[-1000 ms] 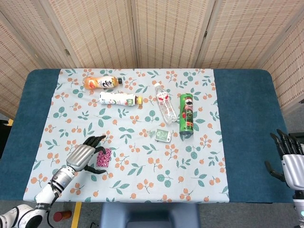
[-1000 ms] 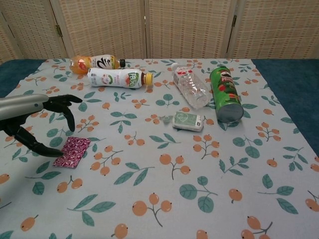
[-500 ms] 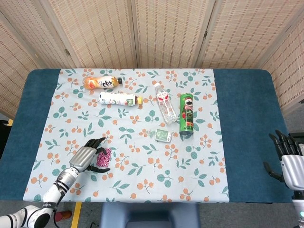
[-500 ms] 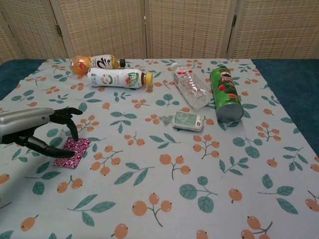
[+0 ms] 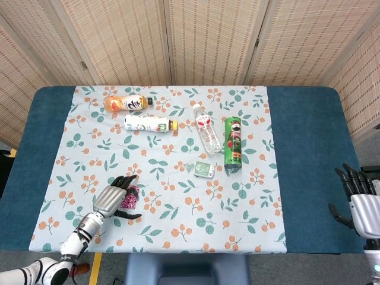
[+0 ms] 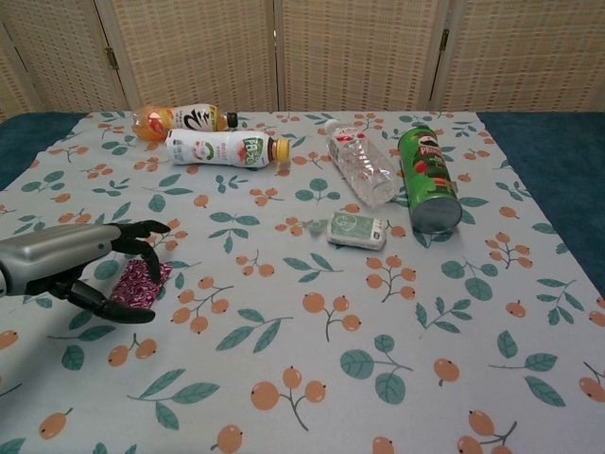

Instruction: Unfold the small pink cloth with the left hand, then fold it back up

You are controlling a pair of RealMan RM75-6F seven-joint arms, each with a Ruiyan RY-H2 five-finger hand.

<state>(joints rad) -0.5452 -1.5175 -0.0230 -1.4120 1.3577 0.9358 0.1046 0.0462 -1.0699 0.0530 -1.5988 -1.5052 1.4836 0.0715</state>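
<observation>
Dropping lower since a moment ago, the left hand [image 6: 71, 270] now covers the pink cloth [image 6: 142, 282] at the worktop's near-left, fingers [image 6: 142, 238] spread and arched over it, not yet pinching. Looks like the grasp is about to start. Right hand [image 5: 361, 202] waits open, far right.

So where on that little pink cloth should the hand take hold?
Probably its two opposite sides, between thumb and fingers. The pink cloth lies flat and folded on the tablecloth, so there is no bulk to wrap; pinching those sides from above lets the layer lift open.
</observation>
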